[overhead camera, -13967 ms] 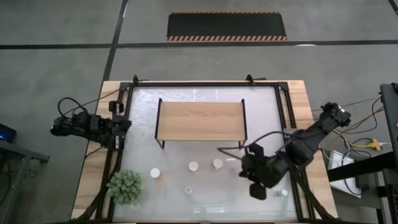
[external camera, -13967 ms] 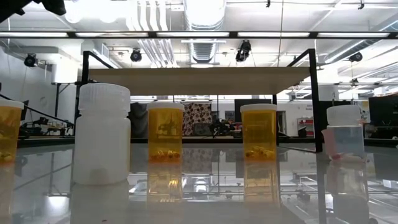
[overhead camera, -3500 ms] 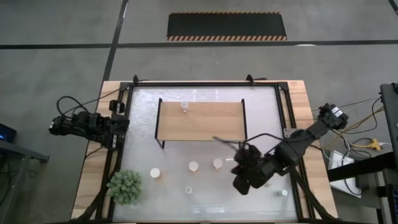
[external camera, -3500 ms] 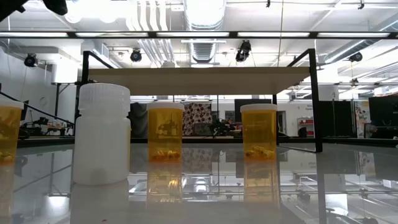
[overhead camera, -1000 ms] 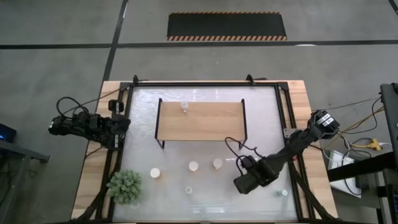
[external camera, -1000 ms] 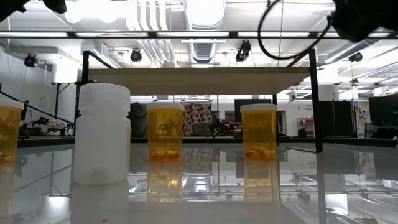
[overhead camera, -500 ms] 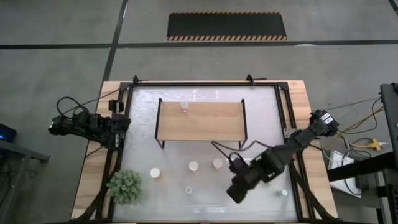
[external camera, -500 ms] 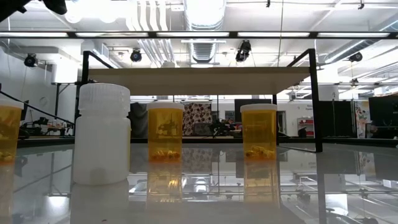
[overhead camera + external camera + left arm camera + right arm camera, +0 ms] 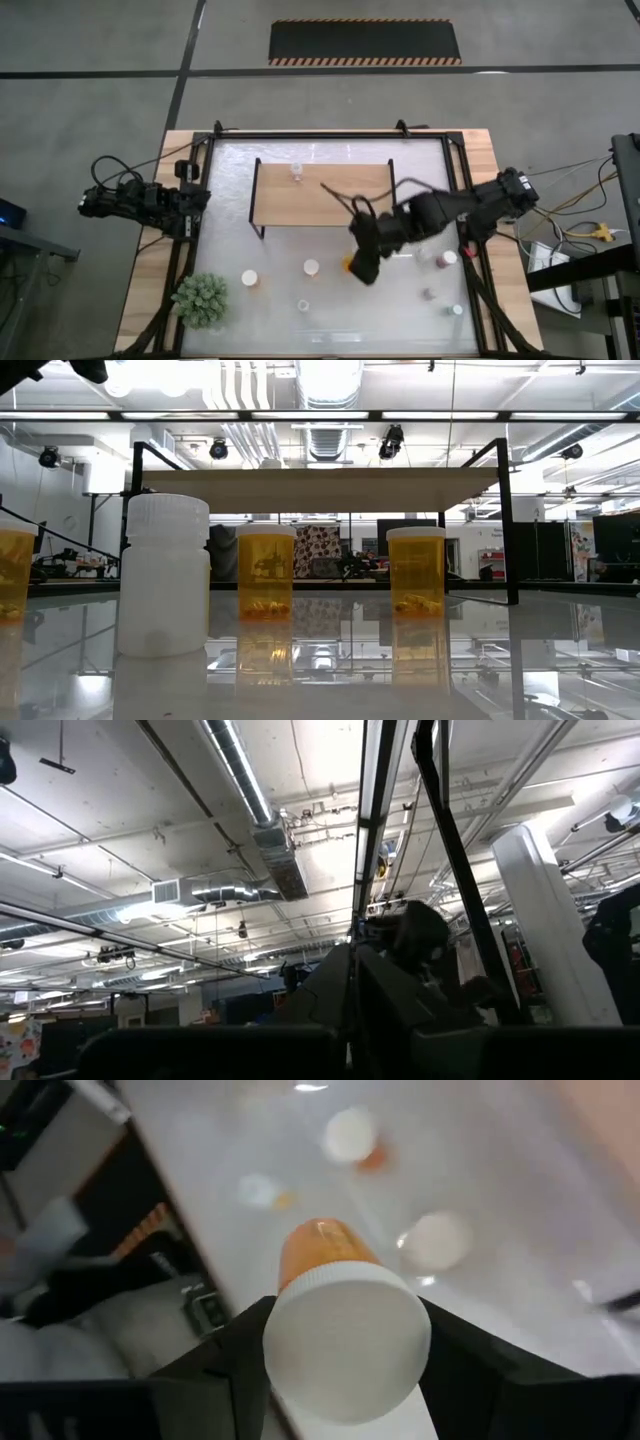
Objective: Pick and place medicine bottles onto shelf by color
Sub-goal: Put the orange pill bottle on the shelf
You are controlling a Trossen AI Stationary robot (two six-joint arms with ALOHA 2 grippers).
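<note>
My right gripper (image 9: 360, 268) hangs high over the table's near middle, in front of the shelf (image 9: 322, 194), shut on an orange medicine bottle (image 9: 320, 1250) with a white cap. One clear bottle (image 9: 296, 172) stands on the shelf's far edge. On the table stand orange bottles (image 9: 265, 572) (image 9: 415, 572), a white bottle (image 9: 165, 575) and a small clear one (image 9: 301, 305). More bottles (image 9: 443, 258) (image 9: 427, 294) stand to the right. My left gripper (image 9: 195, 200) waits shut at the table's left edge. My right gripper pinches the orange bottle at its white-capped end (image 9: 345, 1345) between its two fingers (image 9: 245, 1355), one on each side. The bottle lies along the fingers, cap toward the wrist and orange body pointing away, slanting down. It is lifted clear of the table.
A green spiky plant (image 9: 201, 298) sits at the near left corner. The black table frame (image 9: 455, 170) runs around the glossy top. Another small bottle (image 9: 456, 310) stands near the right front corner. The shelf top beside the clear bottle is bare wood.
My right gripper has moved from the near right of the table and swung toward the left and far side, toward the shelf's front, rolling as it went. The orange bottle has gone with it, lifted clear. The bottles at the right, hidden under the arm before, now show.
</note>
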